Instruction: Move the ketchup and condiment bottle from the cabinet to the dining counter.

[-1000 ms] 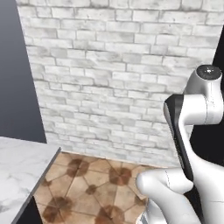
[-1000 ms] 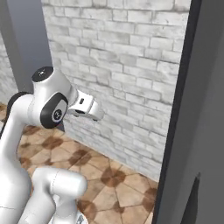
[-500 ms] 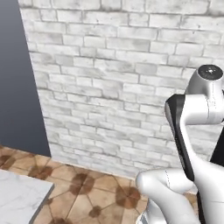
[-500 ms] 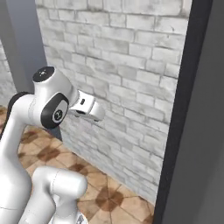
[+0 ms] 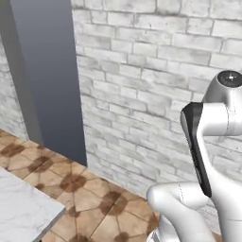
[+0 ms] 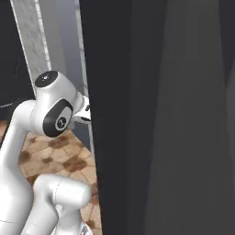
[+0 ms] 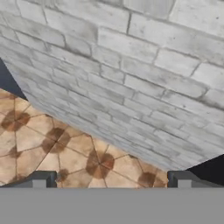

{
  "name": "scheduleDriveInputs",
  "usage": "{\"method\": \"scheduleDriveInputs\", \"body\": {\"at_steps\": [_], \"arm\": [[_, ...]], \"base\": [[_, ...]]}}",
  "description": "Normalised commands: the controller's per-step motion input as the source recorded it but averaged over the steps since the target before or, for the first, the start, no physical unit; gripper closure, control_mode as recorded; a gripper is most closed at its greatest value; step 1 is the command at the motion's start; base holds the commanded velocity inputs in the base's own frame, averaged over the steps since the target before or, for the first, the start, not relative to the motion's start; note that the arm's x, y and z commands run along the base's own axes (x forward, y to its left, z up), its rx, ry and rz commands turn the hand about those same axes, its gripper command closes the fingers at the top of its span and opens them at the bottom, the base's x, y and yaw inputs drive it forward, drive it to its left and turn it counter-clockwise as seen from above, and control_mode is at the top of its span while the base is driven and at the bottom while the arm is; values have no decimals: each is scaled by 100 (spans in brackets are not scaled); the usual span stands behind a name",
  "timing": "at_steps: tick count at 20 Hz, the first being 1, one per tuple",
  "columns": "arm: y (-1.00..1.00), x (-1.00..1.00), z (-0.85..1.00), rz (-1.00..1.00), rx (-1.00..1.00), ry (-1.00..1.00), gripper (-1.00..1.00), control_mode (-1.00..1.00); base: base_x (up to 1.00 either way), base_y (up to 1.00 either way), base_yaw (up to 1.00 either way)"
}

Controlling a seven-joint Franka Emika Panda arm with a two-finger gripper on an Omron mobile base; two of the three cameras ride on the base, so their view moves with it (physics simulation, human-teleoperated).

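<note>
In the hand view my gripper (image 7: pixel 112 178) is open, its two dark fingertips (image 7: pixel 41 178) wide apart with nothing between them. It points at a white brick wall (image 7: pixel 131 74) and a brown tiled floor (image 7: pixel 52 144). The ketchup, the condiment bottle and the cabinet are out of view. A corner of a white grey-veined marble top (image 5: pixel 21 212) sits at the lower left of the left base view; I cannot tell whether it is the dining counter. The white arm (image 6: pixel 55 114) stands folded, its hand partly hidden behind a dark panel's edge.
A tall dark panel (image 6: pixel 160 114) stands very close on the right of the right base view. A grey-blue upright panel (image 5: pixel 47 80) stands left of the brick wall (image 5: pixel 156 85). Tiled floor (image 5: pixel 90 194) lies between the marble corner and the wall.
The whole picture has shifted, so the base has moved. The brick wall has slid right, the grey-blue panel has come in at the left, and the dark panel has grown large on the right. Gripper stays open.
</note>
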Motion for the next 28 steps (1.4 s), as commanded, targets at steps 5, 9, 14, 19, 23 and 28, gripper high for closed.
{"method": "scheduleDriveInputs", "body": {"at_steps": [5, 9, 14, 19, 23, 28], "arm": [[0, 0, 0, 0, 0, 0, -100, 100], [0, 0, 0, 0, 0, 0, -100, 100], [0, 0, 0, 0, 0, 0, -100, 100], [0, 0, 0, 0, 0, 0, -100, 100], [0, 0, 0, 0, 0, 0, -100, 100], [0, 0, 0, 0, 0, 0, -100, 100]], "base": [[69, 0, 44], [76, 0, 33], [76, 1, 34], [69, 2, 44], [67, 0, 44], [66, 0, 38]]}}
